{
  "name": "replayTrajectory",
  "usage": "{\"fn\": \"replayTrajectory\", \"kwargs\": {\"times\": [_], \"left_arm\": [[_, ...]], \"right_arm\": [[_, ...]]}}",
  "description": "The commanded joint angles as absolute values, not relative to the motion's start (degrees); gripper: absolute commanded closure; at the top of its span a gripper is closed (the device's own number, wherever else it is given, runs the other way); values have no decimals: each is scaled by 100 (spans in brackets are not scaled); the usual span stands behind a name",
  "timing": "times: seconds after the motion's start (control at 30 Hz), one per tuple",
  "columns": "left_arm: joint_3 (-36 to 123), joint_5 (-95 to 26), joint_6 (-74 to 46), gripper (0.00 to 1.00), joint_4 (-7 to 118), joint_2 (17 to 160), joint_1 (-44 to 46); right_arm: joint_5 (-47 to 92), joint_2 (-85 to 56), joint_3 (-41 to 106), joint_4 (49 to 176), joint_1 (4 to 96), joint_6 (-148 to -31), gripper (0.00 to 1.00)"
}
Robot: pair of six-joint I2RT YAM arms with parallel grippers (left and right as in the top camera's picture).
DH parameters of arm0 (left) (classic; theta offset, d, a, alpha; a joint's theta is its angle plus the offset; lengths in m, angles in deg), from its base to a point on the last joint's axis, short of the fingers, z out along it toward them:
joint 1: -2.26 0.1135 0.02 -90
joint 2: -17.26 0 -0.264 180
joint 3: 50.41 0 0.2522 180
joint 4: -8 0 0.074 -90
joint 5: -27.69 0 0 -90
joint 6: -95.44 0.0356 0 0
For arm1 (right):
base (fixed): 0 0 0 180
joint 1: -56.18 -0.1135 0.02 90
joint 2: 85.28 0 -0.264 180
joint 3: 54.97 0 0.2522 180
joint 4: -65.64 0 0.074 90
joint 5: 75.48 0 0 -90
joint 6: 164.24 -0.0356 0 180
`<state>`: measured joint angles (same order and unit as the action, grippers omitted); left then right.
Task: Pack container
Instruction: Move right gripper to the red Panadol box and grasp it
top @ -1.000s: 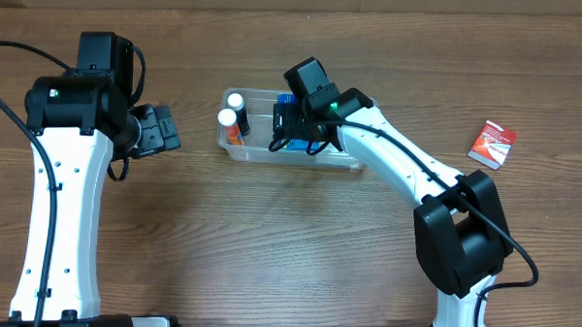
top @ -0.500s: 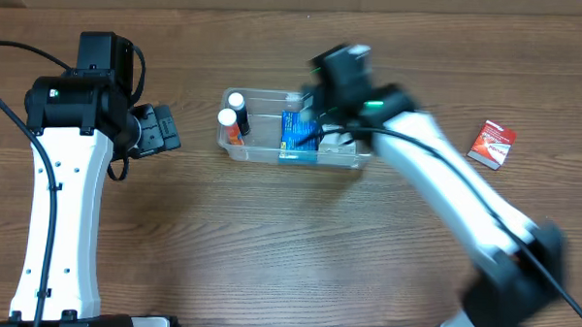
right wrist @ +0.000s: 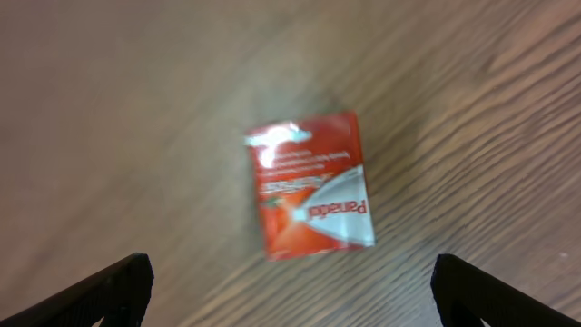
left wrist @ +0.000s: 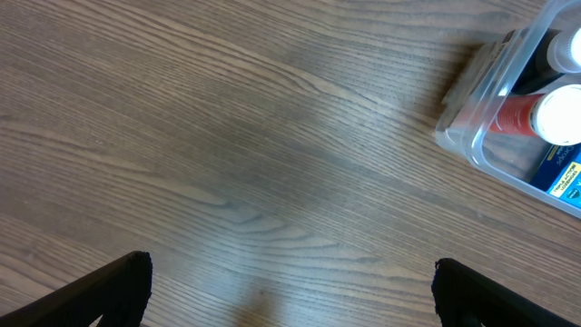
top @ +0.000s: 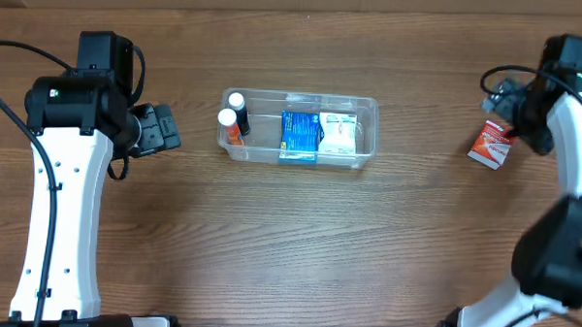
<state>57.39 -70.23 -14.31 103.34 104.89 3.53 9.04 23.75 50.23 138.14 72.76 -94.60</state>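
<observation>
The clear container [top: 370,116] sits mid-table and holds a blue box [top: 299,135], a white box [top: 339,134] and two bottles [top: 234,118] at its left end. Its left corner shows in the left wrist view [left wrist: 472,136]. A red and white Panadol box [top: 492,145] lies on the table at the far right; it also shows in the right wrist view [right wrist: 313,184]. My right gripper [right wrist: 290,291] is open and empty just above that box. My left gripper [left wrist: 290,291] is open and empty over bare wood, left of the container.
The table is brown wood [top: 298,241]. A cardboard wall [top: 277,0] runs along the far edge. The left arm's white body [top: 61,204] stands over the table's left side.
My right arm has let go of the blue box in the container and swung fast to the far right, over the red box. The left arm has not moved.
</observation>
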Motion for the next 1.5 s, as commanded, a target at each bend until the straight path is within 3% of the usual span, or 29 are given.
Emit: {"fn": "replayTrajectory", "kwargs": {"times": [0.0, 0.47, 0.93, 1.33, 1.37, 1.47], "left_arm": [[5743, -6975, -1383, 0, 10339, 10415, 382], [5743, -6975, -1385, 0, 10337, 10415, 382], [5743, -6975, -1385, 0, 10356, 10415, 382], [5741, -6975, -1387, 0, 10374, 10415, 382], [5741, -6977, -1385, 0, 10376, 10415, 382], [5741, -6975, -1385, 0, 10374, 10415, 382]], "right_arm": [[1031, 2924, 4981, 13823, 7464, -9174, 0], [1435, 3636, 4981, 13670, 7617, -8177, 0], [1402, 3376, 5089, 13723, 7619, -8188, 0], [1405, 3420, 4232, 12866, 7617, -8188, 0], [1405, 3420, 4234, 12846, 7619, -8188, 1], [1407, 3420, 4249, 12831, 7619, -8188, 16]]}}
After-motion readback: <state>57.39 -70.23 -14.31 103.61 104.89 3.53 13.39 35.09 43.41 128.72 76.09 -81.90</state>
